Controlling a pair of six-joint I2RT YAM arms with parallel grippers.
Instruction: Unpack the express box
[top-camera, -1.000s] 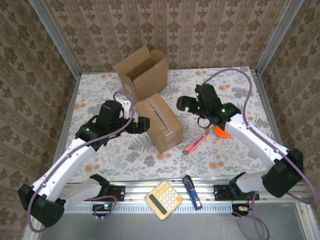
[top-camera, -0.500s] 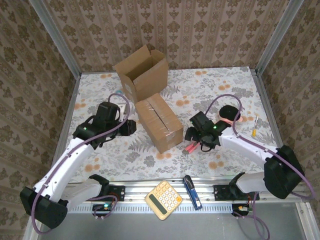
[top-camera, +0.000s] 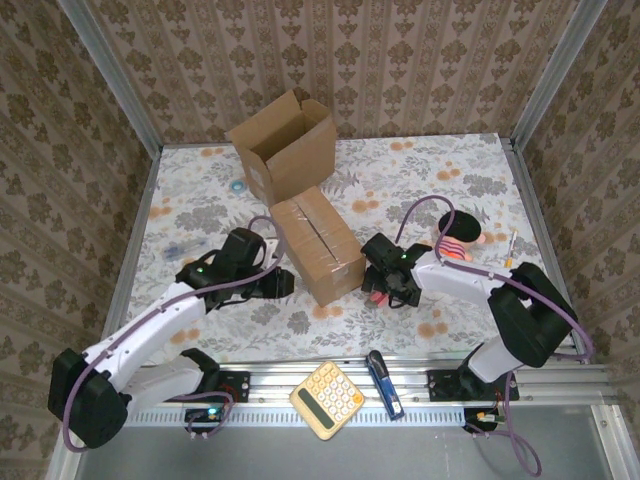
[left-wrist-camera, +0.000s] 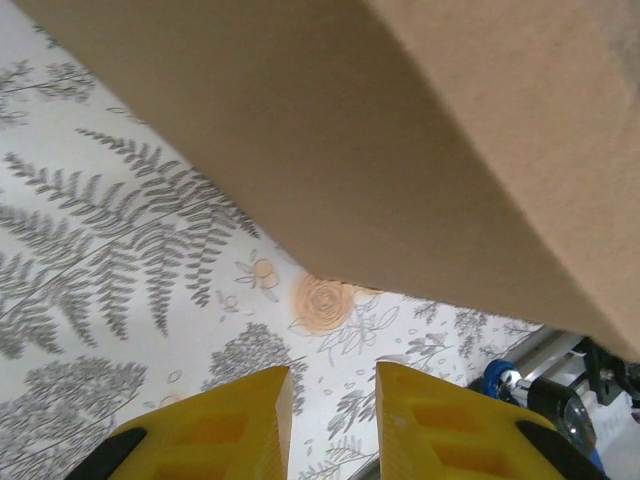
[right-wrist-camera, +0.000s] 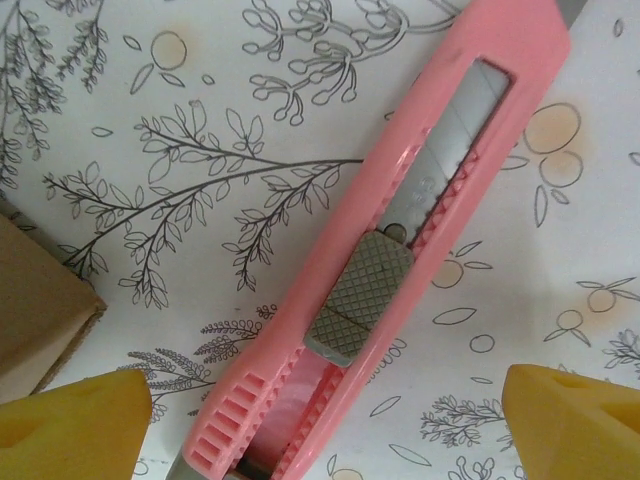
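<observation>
- Top view: the taped express box (top-camera: 318, 243) lies mid-tabletop (top-camera: 420, 170), between your two arms.
- Left wrist: left fingers (left-wrist-camera: 215, 425) barely parted, empty, just beside the box wall; a nudge could shift it.
- Right wrist: right fingers (right-wrist-camera: 70, 425) wide open, empty, straddling the pink knife (right-wrist-camera: 390, 260); lying diagonally, it may twist or skid as you close.

Two cardboard boxes: open box (top-camera: 288, 148), sealed box (top-camera: 318, 243). One pink cutter (right-wrist-camera: 385, 265), one calculator (top-camera: 327, 399), one doll (top-camera: 458, 233).
</observation>
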